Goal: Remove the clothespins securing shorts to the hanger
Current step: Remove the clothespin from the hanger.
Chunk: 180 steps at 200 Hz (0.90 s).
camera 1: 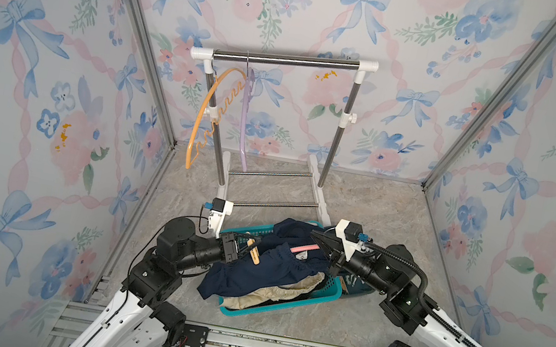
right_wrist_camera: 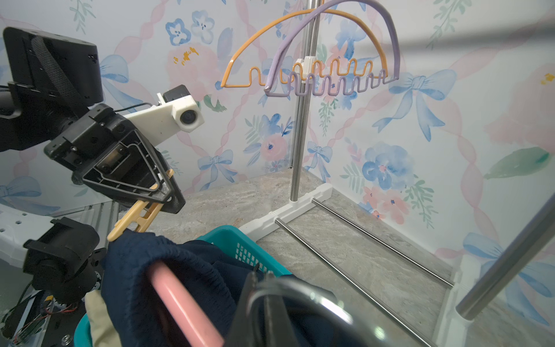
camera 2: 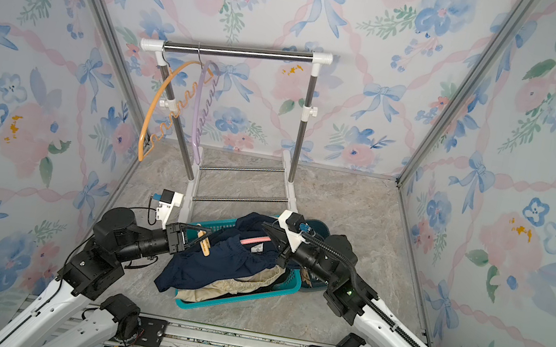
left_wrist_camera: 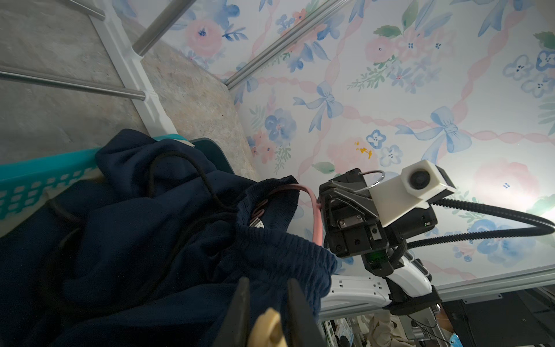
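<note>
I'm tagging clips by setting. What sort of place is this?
Likely a mock laundry corner in a robot test booth: floral wall panels, a small clothes rack with hangers, a basket of shorts.

Lit evenly and brightly in both top views, with faint soft shadows and bowed lines at the edges. Underexposed on the navy shorts [left_wrist_camera: 135,240] in the left wrist view, blurred on the near clothespin [left_wrist_camera: 267,327]; blurred too on the hanger's metal hook and gripper fingers in the right wrist view
</note>
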Tool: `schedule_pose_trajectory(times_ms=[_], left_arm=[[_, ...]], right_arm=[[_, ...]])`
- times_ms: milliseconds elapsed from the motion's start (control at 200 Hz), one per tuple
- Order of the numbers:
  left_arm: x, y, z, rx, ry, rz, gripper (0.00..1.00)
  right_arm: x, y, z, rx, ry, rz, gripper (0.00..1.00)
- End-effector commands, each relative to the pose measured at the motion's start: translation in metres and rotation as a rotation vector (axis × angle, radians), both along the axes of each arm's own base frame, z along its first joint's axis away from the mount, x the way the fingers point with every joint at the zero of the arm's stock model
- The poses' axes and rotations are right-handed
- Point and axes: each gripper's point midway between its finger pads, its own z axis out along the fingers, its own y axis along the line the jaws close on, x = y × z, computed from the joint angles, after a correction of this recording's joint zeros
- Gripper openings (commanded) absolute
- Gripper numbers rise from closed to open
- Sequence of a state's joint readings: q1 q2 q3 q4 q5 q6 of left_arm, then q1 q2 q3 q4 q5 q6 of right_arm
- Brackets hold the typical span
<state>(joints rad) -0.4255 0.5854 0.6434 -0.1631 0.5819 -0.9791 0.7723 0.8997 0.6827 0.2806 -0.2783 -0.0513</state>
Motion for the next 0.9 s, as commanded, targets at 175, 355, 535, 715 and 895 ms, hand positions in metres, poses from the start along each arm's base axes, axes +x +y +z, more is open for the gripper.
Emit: schedule_pose_trajectory(times_ms=[175, 355, 535, 715, 895], left_arm=[[0.013, 0.022, 0.016, 0.059, -0.045, 0.147, 0.0], [0.018, 0.026, 0.014, 0.069, -0.04, 0.175, 0.0], [0.021, 0.029, 0.032, 0.064, -0.066, 0.201, 0.0], [0.024, 0.034, 0.033, 0.084, -0.07, 0.231, 0.0], [0.028, 0.046, 0.037, 0.13, -0.125, 0.294, 0.0]], right_arm=[[0.008, 0.014, 0.015, -0.016, 0.021, 0.025, 0.0], [0.01, 0.028, 0.008, -0.07, 0.046, 0.074, 0.0], [0.01, 0.036, 0.002, -0.124, 0.065, 0.119, 0.0], [0.017, 0.029, 0.005, -0.115, 0.066, 0.093, 0.0], [0.031, 0.024, 0.008, -0.118, 0.104, -0.008, 0.0]])
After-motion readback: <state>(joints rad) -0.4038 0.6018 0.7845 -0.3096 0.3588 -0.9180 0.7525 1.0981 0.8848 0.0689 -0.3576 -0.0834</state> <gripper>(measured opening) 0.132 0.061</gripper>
